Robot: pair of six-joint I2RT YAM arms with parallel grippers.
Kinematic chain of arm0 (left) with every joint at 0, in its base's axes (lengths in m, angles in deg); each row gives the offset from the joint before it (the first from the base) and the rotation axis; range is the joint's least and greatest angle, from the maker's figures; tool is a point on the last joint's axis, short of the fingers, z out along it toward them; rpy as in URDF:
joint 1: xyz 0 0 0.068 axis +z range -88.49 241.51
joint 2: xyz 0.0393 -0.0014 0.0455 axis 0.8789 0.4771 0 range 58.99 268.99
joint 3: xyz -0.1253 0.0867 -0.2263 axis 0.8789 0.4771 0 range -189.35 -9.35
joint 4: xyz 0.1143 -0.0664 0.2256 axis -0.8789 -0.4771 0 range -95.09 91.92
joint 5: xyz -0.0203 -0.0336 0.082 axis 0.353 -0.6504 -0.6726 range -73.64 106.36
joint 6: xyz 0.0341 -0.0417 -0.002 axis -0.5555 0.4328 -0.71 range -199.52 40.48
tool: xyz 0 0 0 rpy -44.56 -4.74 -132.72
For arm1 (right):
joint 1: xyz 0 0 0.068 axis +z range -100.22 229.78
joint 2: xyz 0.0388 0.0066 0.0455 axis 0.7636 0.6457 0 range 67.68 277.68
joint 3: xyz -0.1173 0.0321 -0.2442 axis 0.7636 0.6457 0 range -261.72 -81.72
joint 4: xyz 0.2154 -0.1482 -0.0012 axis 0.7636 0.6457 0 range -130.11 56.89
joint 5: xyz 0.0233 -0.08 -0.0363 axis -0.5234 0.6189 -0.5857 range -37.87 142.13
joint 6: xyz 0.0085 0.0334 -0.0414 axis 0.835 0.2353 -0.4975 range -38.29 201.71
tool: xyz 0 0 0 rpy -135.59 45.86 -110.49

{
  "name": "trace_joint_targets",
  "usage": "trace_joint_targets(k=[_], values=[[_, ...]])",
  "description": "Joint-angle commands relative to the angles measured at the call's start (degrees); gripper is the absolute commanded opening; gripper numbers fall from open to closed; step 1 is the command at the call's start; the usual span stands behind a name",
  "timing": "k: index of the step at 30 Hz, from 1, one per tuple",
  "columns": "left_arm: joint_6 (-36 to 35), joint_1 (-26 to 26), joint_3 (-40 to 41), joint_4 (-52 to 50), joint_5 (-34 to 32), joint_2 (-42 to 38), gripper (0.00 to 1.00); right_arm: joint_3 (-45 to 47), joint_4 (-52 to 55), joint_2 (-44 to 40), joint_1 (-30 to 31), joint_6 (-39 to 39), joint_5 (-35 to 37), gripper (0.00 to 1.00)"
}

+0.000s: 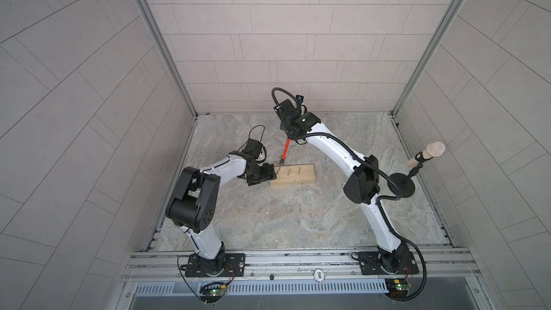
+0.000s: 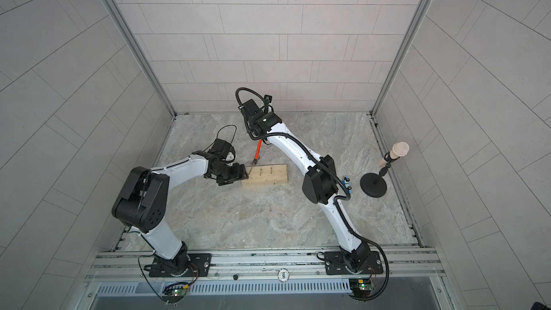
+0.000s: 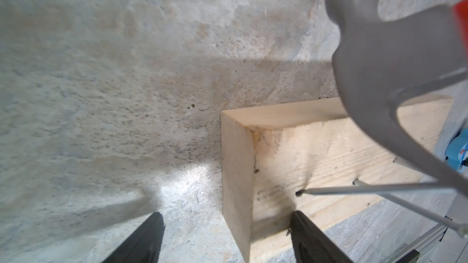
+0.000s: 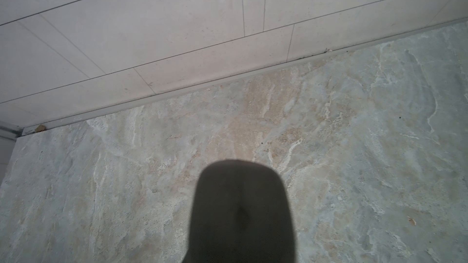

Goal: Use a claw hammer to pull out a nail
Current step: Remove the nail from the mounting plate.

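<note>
"500" on round rail badge (image 1: pixel 319 274)

The left arm (image 1: pixel 219 168) reaches forward and low with its elbow raised. The wrist is bent so the left gripper (image 1: pixel 272 174) points toward the robot's right, and its two fingers (image 3: pixel 141 239) stand wide apart. The right arm (image 1: pixel 331 147) stretches high and forward with the wrist turned down. The right gripper (image 1: pixel 287 136), mostly hidden beneath that wrist, is closed on the claw hammer (image 1: pixel 285 150), whose shaft slants down below the fingers.
</note>
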Motion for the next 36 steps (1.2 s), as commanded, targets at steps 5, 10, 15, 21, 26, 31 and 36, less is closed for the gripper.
trace_joint_targets(k=[5, 10, 15, 21, 26, 31, 36], values=[[-1.0, -0.4, 4.9, -9.1, -14.4, 8.2, 0.82, -0.3, 5.0, 0.1, -2.9, 0.7, -3.6, 0.0], [-1.0, -0.4, 5.0, -8.9, -14.0, 8.1, 0.82, -0.3, 4.4, -0.4, -4.2, 2.9, -7.3, 0.0], [-1.2, -0.4, 4.9, -8.9, -13.8, 8.1, 0.82, -0.2, 2.6, -0.3, -5.2, 6.0, -11.0, 0.0], [-1.4, -0.4, 5.1, -8.5, -13.7, 7.6, 0.82, -0.3, -0.4, -0.9, -6.1, 8.4, -15.7, 0.0], [-2.4, -0.5, 4.7, -7.8, -12.6, 6.1, 0.81, -0.4, -1.0, -3.2, -6.1, 7.3, -13.9, 0.0], [-3.6, -0.4, 1.9, -7.7, -12.1, 1.3, 0.82, -0.4, -0.8, -6.4, -6.0, 4.4, -11.7, 0.0], [-4.2, -0.4, -2.2, -7.6, -10.3, -4.2, 0.81, -0.4, -0.7, -9.3, -5.2, 0.8, -9.7, 0.0]])
